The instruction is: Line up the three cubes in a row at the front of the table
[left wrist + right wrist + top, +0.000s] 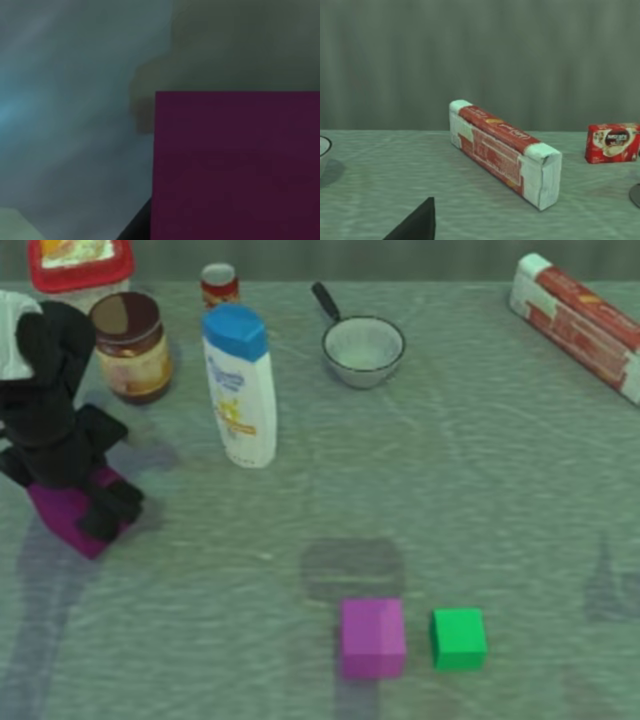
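At the left side of the table (500, 490), the left gripper (100, 508) sat over the dark magenta cube (62, 515); I could not tell whether its fingers held it. The free place in the row lay to the right and toward the front, beside the pinkish-purple cube (372, 638) and the green cube (458, 639). A finger of the right gripper was visible.

The left arm (50, 410), just left of the brown jar (130, 345), is matte black and bulky, built of rounded segments, with a white section at its upper end. Its tool (105, 510) is black, with blunt, blocky fingers.
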You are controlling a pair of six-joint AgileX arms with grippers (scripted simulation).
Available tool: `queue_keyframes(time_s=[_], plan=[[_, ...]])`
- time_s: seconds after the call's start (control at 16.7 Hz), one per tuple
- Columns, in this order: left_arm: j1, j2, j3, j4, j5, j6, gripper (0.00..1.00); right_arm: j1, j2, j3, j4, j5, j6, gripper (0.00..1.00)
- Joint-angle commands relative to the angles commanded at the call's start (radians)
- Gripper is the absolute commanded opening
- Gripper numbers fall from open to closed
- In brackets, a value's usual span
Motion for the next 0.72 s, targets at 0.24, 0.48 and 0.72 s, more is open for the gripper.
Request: queue_keyframes(time_s=[0.24, 0.48, 0.72], plan=[[0.011, -0.048, 0.075, -0.131, 0.0, -0.003, 0.0, 0.0, 0.0, 0.0, 0.0, 0.0, 0.0, 1.0], [0.018, -0.095, 0.134, -0.231, -0.001, -0.004, 0.0, 0.0, 0.0, 0.0, 0.0, 0.0, 0.0, 1.0], [0.012, -0.092, 0.132, -0.23, -0.001, -0.002, 0.0, 0.0, 0.0, 0.0, 0.0, 0.0, 0.0, 1.0]])
